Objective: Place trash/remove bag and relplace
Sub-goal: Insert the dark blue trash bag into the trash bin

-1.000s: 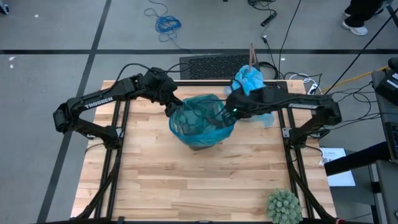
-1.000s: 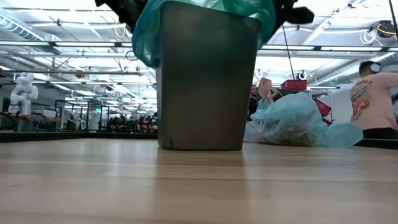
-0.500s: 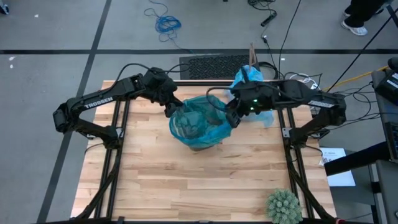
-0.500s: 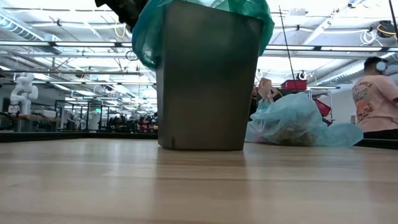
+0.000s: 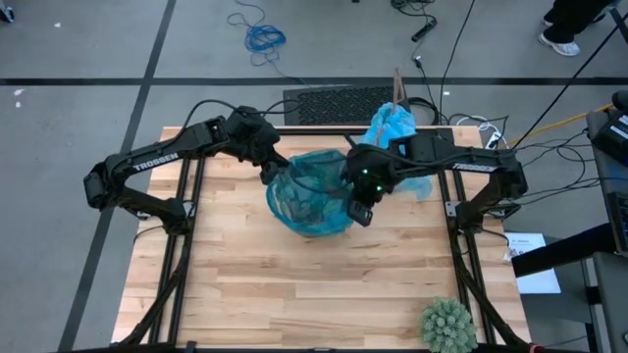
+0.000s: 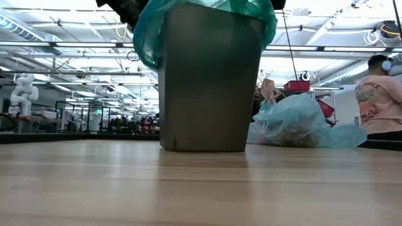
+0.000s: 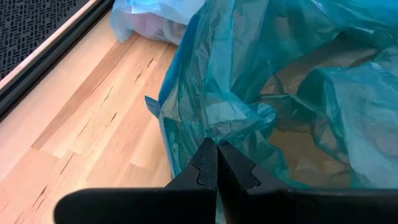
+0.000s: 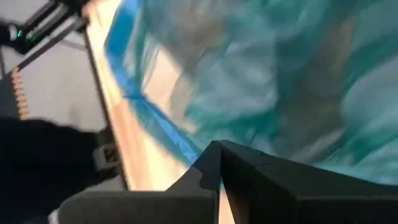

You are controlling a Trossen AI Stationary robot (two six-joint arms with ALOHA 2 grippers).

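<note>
From above: my left pincer (image 5: pixel 271 175) sits at the far-left rim of the dark bin (image 5: pixel 312 227), closed on a fold of the teal-green liner (image 5: pixel 306 196) draped into and over it. My right pincer (image 5: pixel 359 213) hangs at the bin's right side, against the liner. The pale blue bag (image 5: pixel 394 126), bundled and full, lies on the table (image 5: pixel 294 294) behind the bin toward the far edge, beside my right arm. A spiky green ball (image 5: pixel 447 324) rests at the near right corner.

At table level: the bin (image 6: pixel 207 81) stands upright, teal-green liner (image 6: pixel 147 31) folded over its rim; the pale blue bag (image 6: pixel 298 125) lies to its right. A person in a pink shirt (image 6: pixel 379 97) stands in the room beyond.

Left wrist: my fingertips (image 7: pixel 208 163) are pinched together on the liner's (image 7: pixel 261 93) crinkled edge.

Right wrist: my fingers (image 8: pixel 214 163) meet tip to tip, blurred teal plastic (image 8: pixel 280 74) ahead; whether any is caught between them I cannot tell.
</note>
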